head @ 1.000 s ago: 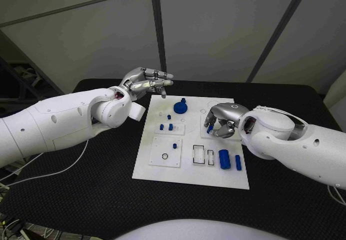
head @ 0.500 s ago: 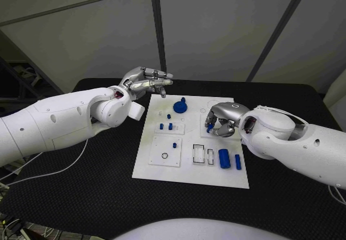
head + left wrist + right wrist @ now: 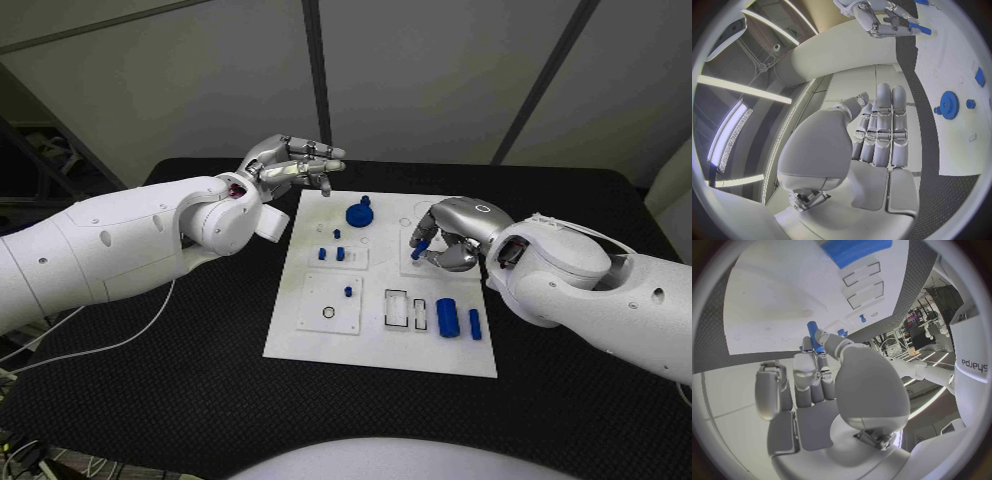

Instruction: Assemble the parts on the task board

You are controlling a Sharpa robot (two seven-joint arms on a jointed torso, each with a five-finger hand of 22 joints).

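The white task board [image 3: 378,340] lies in the middle of the black table. My right hand [image 3: 450,236] hovers over the board's far right part and pinches a small blue peg [image 3: 420,243] between thumb and fingers; the right wrist view shows the peg [image 3: 812,335] standing out past the fingertips above the board [image 3: 779,295]. My left hand [image 3: 296,160] hangs beyond the board's far left corner, holding nothing, its fingers [image 3: 882,125] straight and side by side. A blue gear [image 3: 361,212] stands at the board's far edge.
Two short blue pegs [image 3: 333,254] stand on the board's left side, with another peg [image 3: 348,292] nearer me. A blue cylinder [image 3: 449,315] and a blue bar [image 3: 476,323] lie near the right front. White cables [image 3: 87,345] trail over the table's left side.
My right hand has risen a little and drifted toward the far right with the blue peg still pinched. The left hand has stayed put.
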